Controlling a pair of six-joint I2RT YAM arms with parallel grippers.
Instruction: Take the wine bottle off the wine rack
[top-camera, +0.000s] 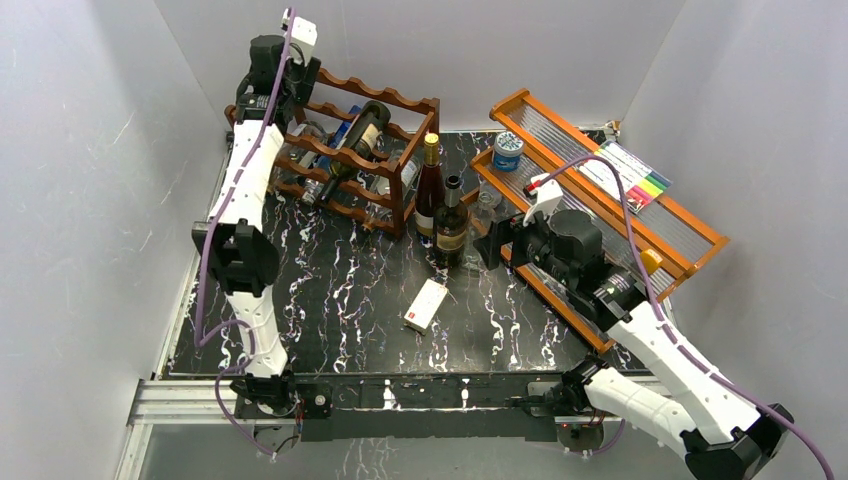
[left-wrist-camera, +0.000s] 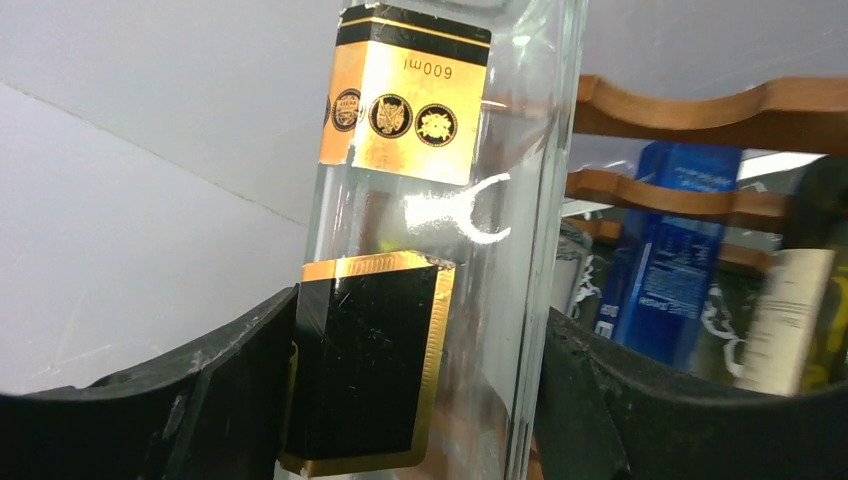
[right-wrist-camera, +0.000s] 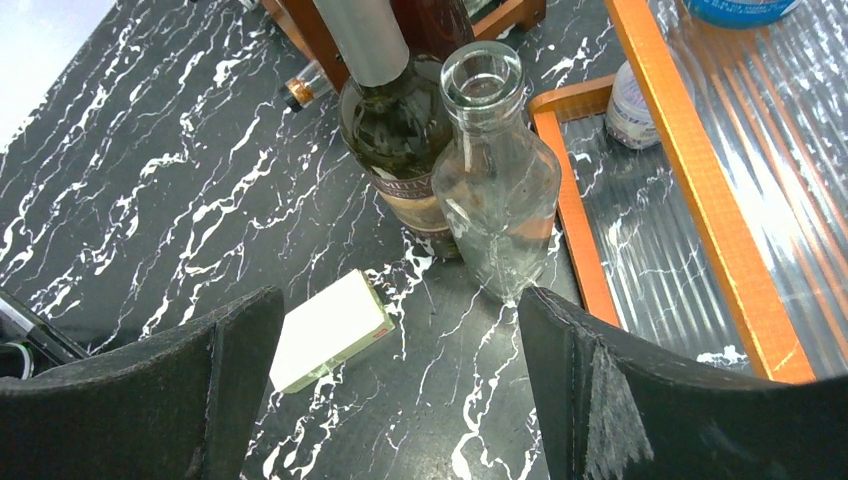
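The left arm (top-camera: 245, 190) and right arm (top-camera: 665, 350) are white shells joined by chunky black joints. A purple cable (top-camera: 204, 270) trails along each, with a small white camera box (top-camera: 545, 200) at the wrist. The fingers (right-wrist-camera: 620, 400) are curved, matte black, scuffed grey.

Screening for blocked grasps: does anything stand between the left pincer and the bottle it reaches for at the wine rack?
Nothing visible does. The clear bottle with gold-and-black labels sits between the fingers of the left pincer, which press its sides. The rails of the wine rack lie behind it, to the right, not between.
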